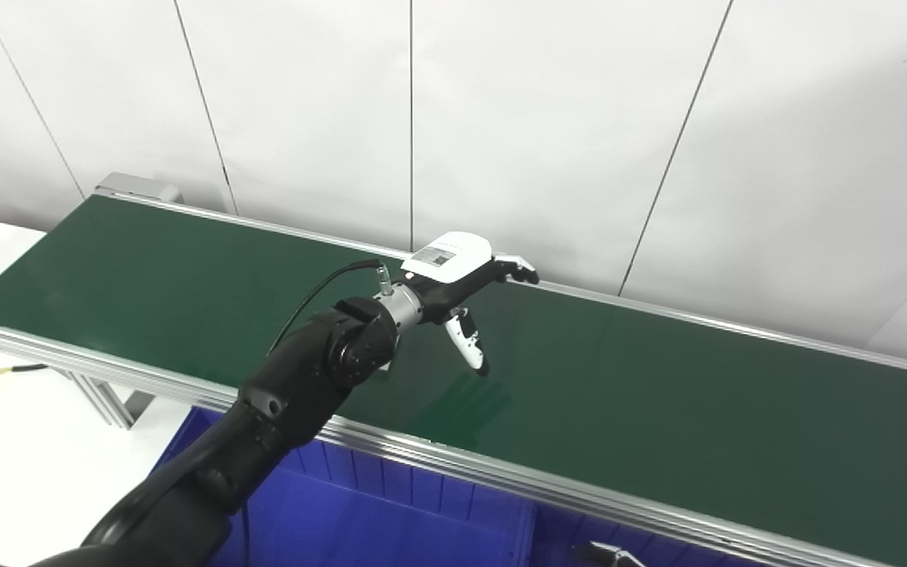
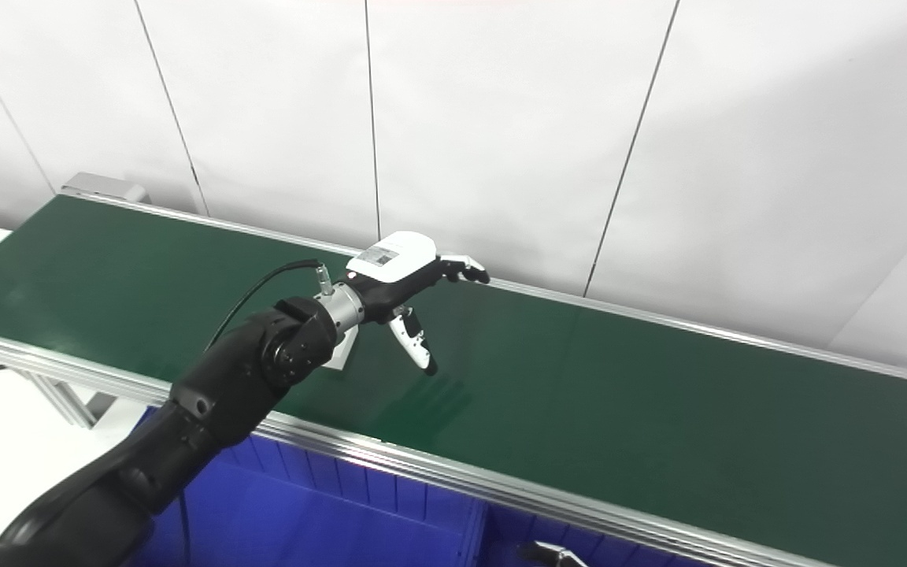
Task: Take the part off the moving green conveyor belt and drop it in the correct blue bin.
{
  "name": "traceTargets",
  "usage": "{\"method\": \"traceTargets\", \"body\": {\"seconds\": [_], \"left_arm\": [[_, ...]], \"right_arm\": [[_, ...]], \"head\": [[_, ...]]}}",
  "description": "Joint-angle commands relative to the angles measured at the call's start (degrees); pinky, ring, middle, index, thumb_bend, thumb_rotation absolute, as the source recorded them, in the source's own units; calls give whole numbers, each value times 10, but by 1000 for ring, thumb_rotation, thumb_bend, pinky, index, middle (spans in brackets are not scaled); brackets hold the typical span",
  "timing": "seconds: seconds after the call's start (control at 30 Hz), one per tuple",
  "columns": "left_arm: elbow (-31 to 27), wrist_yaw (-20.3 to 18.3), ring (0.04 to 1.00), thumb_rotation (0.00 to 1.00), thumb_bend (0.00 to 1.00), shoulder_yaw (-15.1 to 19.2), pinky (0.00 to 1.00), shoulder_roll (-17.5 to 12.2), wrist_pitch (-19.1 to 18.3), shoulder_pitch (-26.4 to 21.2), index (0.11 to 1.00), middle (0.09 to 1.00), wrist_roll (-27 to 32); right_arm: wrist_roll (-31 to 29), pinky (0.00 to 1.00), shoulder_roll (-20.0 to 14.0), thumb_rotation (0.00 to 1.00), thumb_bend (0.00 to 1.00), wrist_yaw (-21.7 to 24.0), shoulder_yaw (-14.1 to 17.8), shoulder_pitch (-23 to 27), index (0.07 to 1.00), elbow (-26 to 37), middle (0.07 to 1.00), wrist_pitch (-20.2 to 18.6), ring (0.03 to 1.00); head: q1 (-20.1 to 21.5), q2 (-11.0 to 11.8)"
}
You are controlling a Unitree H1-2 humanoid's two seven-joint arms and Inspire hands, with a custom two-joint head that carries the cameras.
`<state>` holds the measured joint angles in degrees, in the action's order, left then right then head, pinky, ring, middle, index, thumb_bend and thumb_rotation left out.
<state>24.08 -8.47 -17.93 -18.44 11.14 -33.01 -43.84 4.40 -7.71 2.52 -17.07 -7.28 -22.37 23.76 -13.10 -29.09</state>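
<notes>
The green conveyor belt point(image 1: 658, 394) runs from upper left to lower right. My left hand point(image 1: 461, 291) is stretched out above its middle, open, with the fingers pointing to the far rail and the thumb hanging down. It holds nothing. A small flat white part point(image 2: 341, 356) lies on the belt just under the wrist, mostly hidden by the forearm. Below the belt's near rail stands a blue bin point(image 1: 359, 512). A finger of the right hand shows at the bottom edge, right of centre.
A second blue compartment point(image 1: 564, 543) adjoins the bin on the right. A white table point(image 1: 20, 457) with a cable lies to the left. White wall panels stand behind the belt.
</notes>
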Motion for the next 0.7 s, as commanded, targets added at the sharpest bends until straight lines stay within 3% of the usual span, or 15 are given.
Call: {"method": "traceTargets", "body": {"seconds": [0.0,0.33,0.67], "left_arm": [[5,18,745,72,1000,-2,584,-13,-2,-38,812,821,-5],[76,22,732,87,1000,-30,556,-18,-12,-49,828,846,-7],[67,-21,798,106,1000,-44,625,-27,-45,-45,866,876,2]], "right_arm": [[-1,559,2,131,1000,-6,-3,0,675,18,735,32,653],[1,549,1,142,1000,-12,-7,-5,677,24,731,32,650],[2,551,2,150,1000,-14,-8,-6,682,25,736,32,652]], "head": [[1,-1],[4,-4],[7,-7]]}}
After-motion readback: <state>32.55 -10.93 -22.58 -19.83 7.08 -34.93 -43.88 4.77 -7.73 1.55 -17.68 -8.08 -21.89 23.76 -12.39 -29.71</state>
